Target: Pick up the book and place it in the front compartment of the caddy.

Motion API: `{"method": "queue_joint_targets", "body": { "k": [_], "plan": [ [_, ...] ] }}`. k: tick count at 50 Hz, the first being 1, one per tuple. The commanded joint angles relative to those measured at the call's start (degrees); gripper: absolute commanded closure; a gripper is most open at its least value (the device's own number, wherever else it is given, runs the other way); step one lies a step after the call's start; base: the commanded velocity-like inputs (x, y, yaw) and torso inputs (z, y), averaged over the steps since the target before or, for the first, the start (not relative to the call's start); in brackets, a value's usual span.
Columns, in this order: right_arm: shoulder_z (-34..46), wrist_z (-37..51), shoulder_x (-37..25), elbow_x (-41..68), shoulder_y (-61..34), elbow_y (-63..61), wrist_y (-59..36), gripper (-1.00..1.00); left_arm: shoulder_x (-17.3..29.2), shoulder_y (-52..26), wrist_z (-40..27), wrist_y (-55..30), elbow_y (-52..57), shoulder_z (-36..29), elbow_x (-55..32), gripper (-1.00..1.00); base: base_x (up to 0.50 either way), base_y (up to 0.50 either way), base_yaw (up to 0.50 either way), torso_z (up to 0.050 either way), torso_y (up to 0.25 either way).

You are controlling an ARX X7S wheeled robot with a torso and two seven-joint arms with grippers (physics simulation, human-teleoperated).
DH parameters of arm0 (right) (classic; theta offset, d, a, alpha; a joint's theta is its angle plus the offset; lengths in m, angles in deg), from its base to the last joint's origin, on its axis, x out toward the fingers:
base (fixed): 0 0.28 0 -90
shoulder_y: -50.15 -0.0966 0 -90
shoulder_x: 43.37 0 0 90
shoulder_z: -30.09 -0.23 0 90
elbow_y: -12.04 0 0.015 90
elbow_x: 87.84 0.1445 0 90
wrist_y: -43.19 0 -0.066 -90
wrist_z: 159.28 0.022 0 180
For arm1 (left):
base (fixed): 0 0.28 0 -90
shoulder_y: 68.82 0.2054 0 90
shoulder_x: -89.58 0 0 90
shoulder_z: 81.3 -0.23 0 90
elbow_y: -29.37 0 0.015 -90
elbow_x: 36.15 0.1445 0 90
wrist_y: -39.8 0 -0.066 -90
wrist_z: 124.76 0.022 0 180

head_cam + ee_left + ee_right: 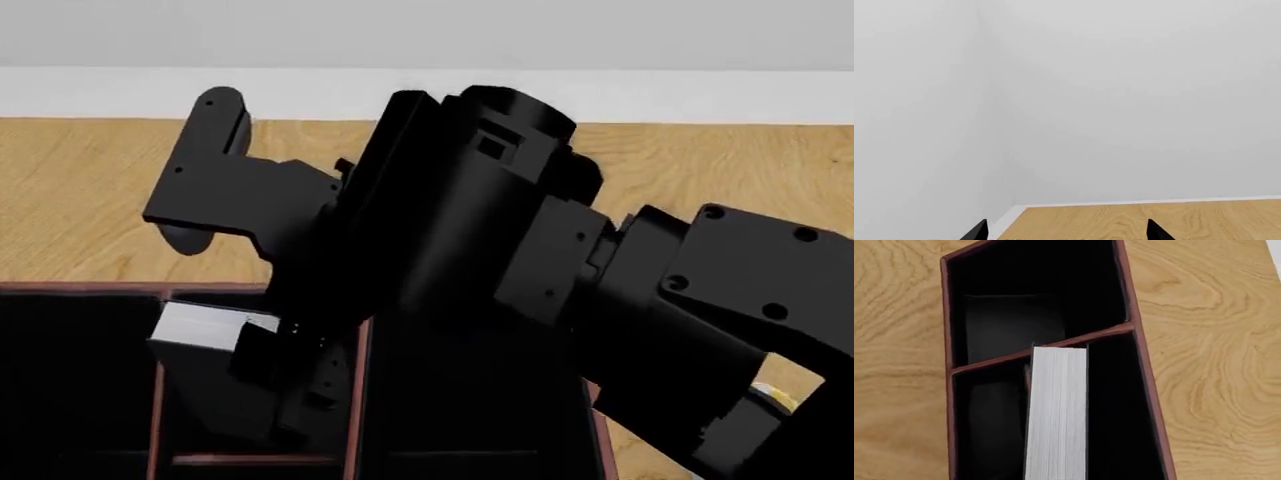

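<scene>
The book (1057, 415) stands on edge with its pale page edge facing the right wrist camera, black covers on either side. It lies along the caddy's (1142, 370) well, its far end at the reddish cross divider (994, 360). In the head view my right gripper (274, 365) is shut on the book (207, 328) and holds it tilted, low between two long reddish dividers of the caddy (80, 288). I cannot tell if the book touches the floor of the well. My left gripper (1066, 235) is open and empty, with only its two black fingertips (977, 231) showing, pointing at the wall.
My right arm (534, 260) fills most of the head view and hides much of the caddy. A bit of a white-and-yellow mug (774, 395) shows past the caddy's right rim. The wooden tabletop (80, 200) runs to a white wall.
</scene>
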Motion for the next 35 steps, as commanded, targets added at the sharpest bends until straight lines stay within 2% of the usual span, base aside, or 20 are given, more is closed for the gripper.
{"method": "queue_joint_targets", "body": {
  "k": [1,14,15,24,35],
  "plan": [
    [12.99,6.72,-0.3,-23.65,5.08,8.07,10.13,1.0,0.18,0.54,-0.13,0.84,-0.42,0.03,0.05,-1.0,0.01,0.0,-0.01,0.0,0.0],
    [12.06,9.86,0.98,-24.72,7.22,11.3,11.4,1.0,0.49,0.69,-0.6,0.49,0.08,0.33,-0.5,-1.0,0.0,0.0,-0.01,-0.002,0.0],
    [13.48,8.44,0.34,-25.32,6.64,9.86,11.86,-1.0,0.5,0.74,-0.57,0.62,-0.03,0.22,-0.44,-1.0,0.0,0.0,-0.01,0.0,0.0],
    [9.96,9.37,-0.77,-22.99,4.4,7.11,9.63,-1.0,0.57,0.71,-0.87,0.69,0.15,-0.07,-0.55,-1.0,0.0,0.0,0.0,-0.001,0.0],
    [3.29,12.36,-5.31,-18.26,-1.58,-2.94,2.91,-1.0,0.82,0.81,-1.15,0.77,0.36,0.22,-1.04,-1.0,0.0,0.0,0.0,0.0,0.0]
  ]
}}
